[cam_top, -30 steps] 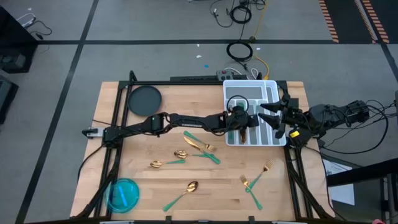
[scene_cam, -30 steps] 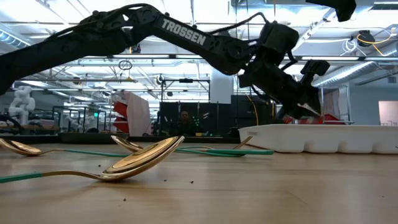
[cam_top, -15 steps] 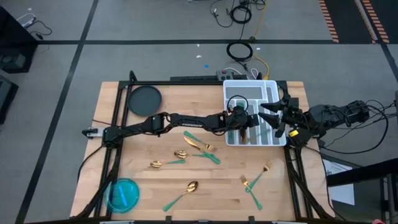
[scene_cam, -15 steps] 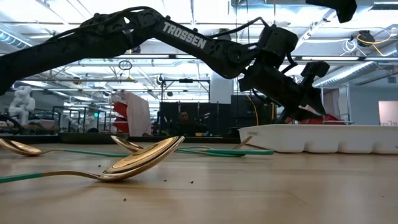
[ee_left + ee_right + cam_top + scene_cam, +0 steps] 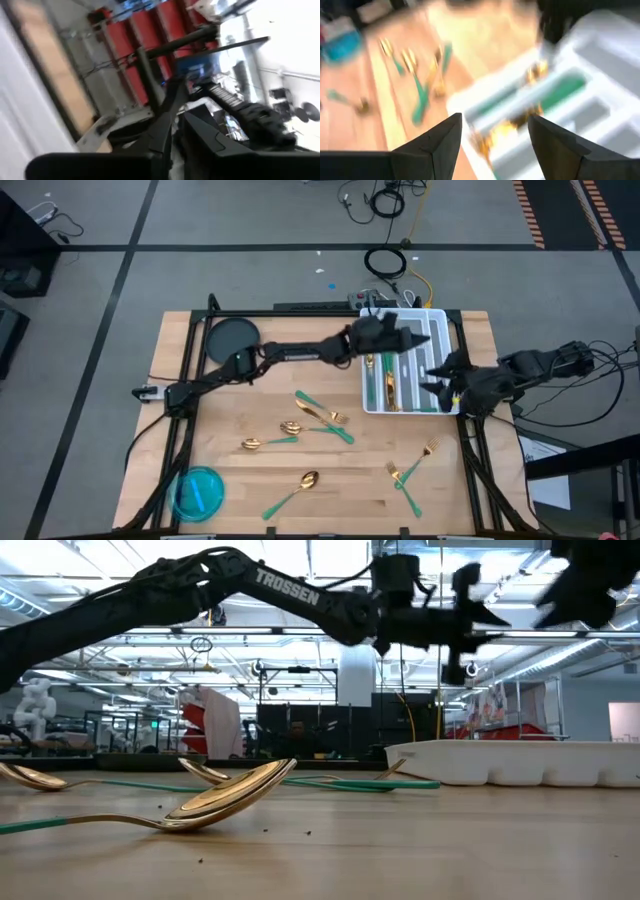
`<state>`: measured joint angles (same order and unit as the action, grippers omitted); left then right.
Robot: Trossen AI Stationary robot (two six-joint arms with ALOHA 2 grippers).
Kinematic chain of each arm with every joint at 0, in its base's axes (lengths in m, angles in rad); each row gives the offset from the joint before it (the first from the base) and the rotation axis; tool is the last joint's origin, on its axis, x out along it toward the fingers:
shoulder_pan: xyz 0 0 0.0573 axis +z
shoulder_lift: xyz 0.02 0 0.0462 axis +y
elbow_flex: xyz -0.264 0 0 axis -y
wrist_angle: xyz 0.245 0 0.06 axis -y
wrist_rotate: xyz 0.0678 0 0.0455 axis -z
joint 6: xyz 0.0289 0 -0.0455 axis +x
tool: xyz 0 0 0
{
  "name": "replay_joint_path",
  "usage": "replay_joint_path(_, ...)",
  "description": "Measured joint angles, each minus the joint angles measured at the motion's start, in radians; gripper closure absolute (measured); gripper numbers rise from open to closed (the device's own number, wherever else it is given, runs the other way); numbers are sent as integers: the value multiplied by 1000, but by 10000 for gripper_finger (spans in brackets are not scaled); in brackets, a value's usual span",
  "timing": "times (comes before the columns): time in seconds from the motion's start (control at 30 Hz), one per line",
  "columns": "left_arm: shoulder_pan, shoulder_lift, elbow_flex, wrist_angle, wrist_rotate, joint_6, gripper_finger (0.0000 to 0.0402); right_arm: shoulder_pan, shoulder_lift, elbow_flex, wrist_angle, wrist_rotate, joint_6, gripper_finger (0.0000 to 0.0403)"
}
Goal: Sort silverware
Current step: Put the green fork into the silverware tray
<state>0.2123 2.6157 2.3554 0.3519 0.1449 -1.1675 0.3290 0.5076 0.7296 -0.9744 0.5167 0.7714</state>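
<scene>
Several pieces of silverware, gold heads on green handles, lie loose on the wooden table: a knife and fork (image 5: 320, 412), two spoons (image 5: 275, 435), a spoon (image 5: 298, 486) and two forks (image 5: 412, 465). More silverware (image 5: 386, 380) lies in the compartments of the white tray (image 5: 440, 320) at the far right. My left gripper (image 5: 408, 330) hovers level above the tray's far part; its fingers (image 5: 160, 137) are shut on nothing. My right gripper (image 5: 495, 145) stands open over the tray's near right corner, tipped down, nothing between its fingers.
A dark round plate (image 5: 232, 340) sits at the far left and a blue bowl (image 5: 198, 492) at the near left corner. Bare wood lies between the loose pieces. The tray wall (image 5: 520, 762) rises at the right in the low view.
My left gripper has risen out of the tray and gone toward the far edge, tipping from slanting down to level. My right gripper has tipped downward over the tray's near right corner and sunk a good way. The silverware has kept its place.
</scene>
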Motion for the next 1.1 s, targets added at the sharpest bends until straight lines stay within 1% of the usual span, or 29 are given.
replay_joint_path(0.07,24,-34,0,-6,40,47,347,0,24,0,-80,-53,25,179)
replay_joint_path(0.17,63,-95,0,4,126,136,347,-3,87,0,-126,-76,-14,179)
replay_joint_path(0.3,98,-203,0,8,284,229,347,-27,204,0,-77,-94,-118,179)
replay_joint_path(0.37,103,-259,0,-18,371,268,347,-44,268,0,-35,-111,-182,179)
replay_joint_path(0.47,106,-358,0,-138,512,350,347,-78,350,0,47,-149,-293,179)
replay_joint_path(0.53,111,-432,0,-263,568,415,347,-112,393,0,102,-186,-370,179)
replay_joint_path(0.6,115,-510,0,-393,580,507,347,-150,434,0,140,-220,-432,179)
replay_joint_path(0.67,120,-589,0,-518,570,612,347,-199,467,0,160,-262,-472,179)
replay_joint_path(0.77,129,-707,0,-666,489,743,347,-266,511,-5,188,-345,-522,179)
replay_joint_path(0.9,133,-846,0,-773,378,851,347,-330,562,-7,213,-439,-576,179)
replay_joint_path(1.0,132,-936,0,-805,339,890,347,-358,614,-8,263,-488,-630,179)
replay_joint_path(1.1,124,-1008,1,-831,311,937,347,-375,689,-8,360,-499,-714,179)
